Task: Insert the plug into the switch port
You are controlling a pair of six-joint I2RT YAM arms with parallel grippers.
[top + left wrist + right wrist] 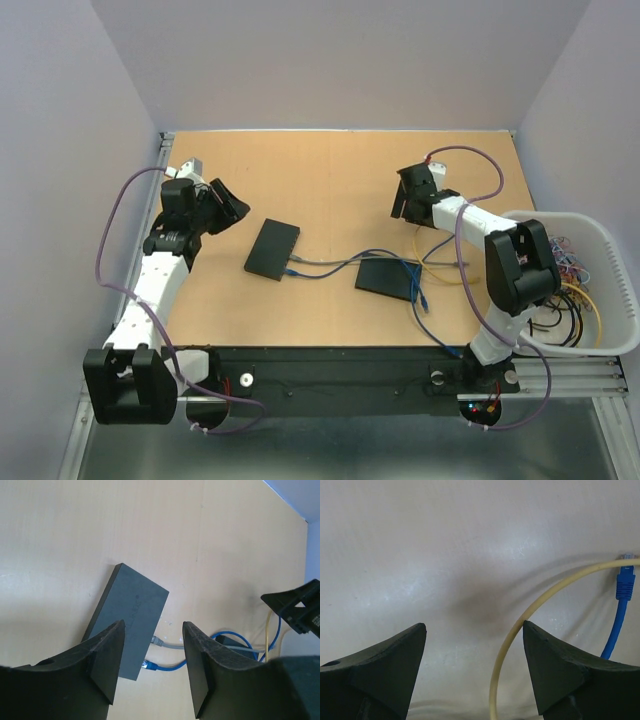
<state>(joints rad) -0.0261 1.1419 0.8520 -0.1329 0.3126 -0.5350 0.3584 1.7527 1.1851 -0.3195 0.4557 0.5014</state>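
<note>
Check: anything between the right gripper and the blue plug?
Yes: in the right wrist view a yellow cable arcs across the table between the open right gripper and the blue plug. Nothing else visible there.

Switch (272,249): flat black rectangular box, lying flat and skewed on the counter (340,180), left of centre. Grey plug (157,641) and blue plug (149,666) sit side by side in its port edge. Second switch (385,277): also flat and black, to the right of the first. Loose blue plug (625,577): on a cable end, lying on the counter, in no port.
</note>
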